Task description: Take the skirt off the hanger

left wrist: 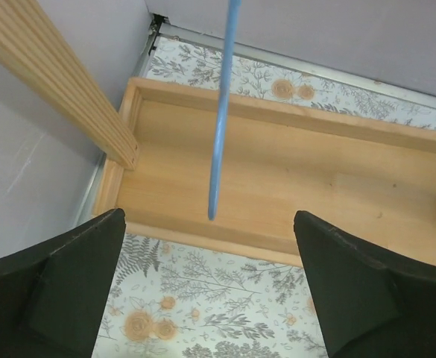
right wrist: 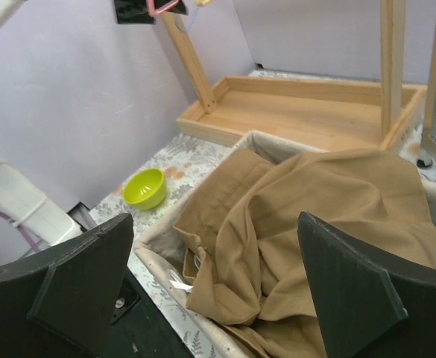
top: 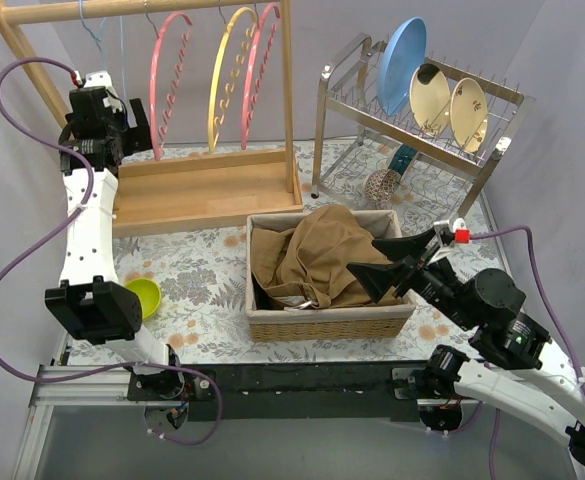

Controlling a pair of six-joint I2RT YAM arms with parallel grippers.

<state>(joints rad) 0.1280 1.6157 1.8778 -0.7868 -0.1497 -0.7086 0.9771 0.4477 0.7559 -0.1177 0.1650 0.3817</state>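
Note:
The tan skirt lies crumpled in a wicker basket at the table's middle; in the right wrist view the skirt fills the basket. My right gripper hovers open just above the skirt's right side, nothing between its fingers. A thin blue hanger hangs bare from the wooden rack at the back left. My left gripper is open beside it. In the left wrist view the blue hanger dangles free ahead of the left gripper.
Pink and yellow hangers hang on the rack's rail. A metal dish rack with plates stands at the back right, a patterned ball before it. A green bowl sits near the left arm, and shows as the green bowl left of the basket.

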